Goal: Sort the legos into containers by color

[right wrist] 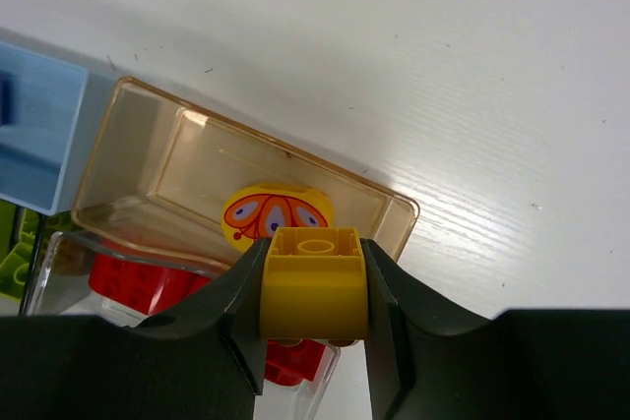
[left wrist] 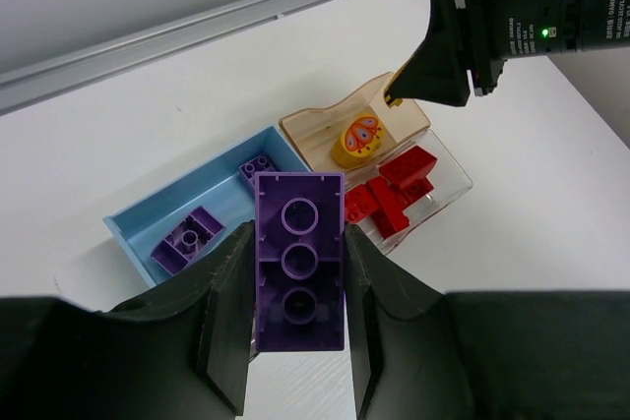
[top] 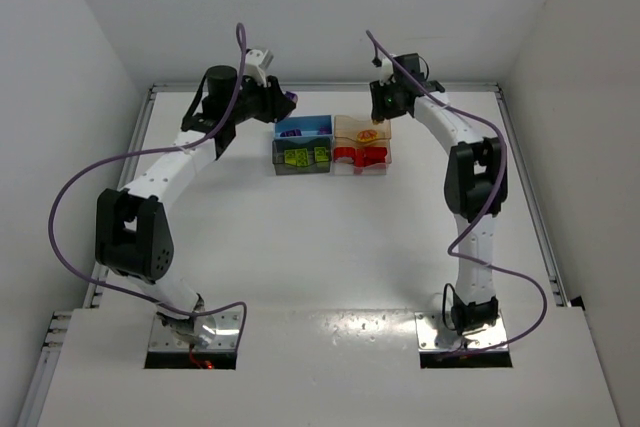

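Note:
The four bins stand joined at the back middle: blue bin [top: 318,125], grey bin [top: 303,169], peach bin [top: 349,124], clear bin [top: 384,162]. My left gripper [top: 283,100] is shut on a purple brick [left wrist: 299,261] and holds it above the blue bin [left wrist: 135,233], where two purple bricks [left wrist: 187,241] lie. My right gripper [top: 384,99] is shut on a yellow brick [right wrist: 314,283] above the peach bin [right wrist: 148,157], which holds a yellow butterfly piece [right wrist: 275,213]. Red bricks [left wrist: 394,192] fill the clear bin. Lime bricks [top: 303,156] lie in the grey bin.
A raised rail [top: 320,86] runs along the table's back edge, close behind both grippers. White walls enclose the table on the left, back and right. Purple cables loop off both arms.

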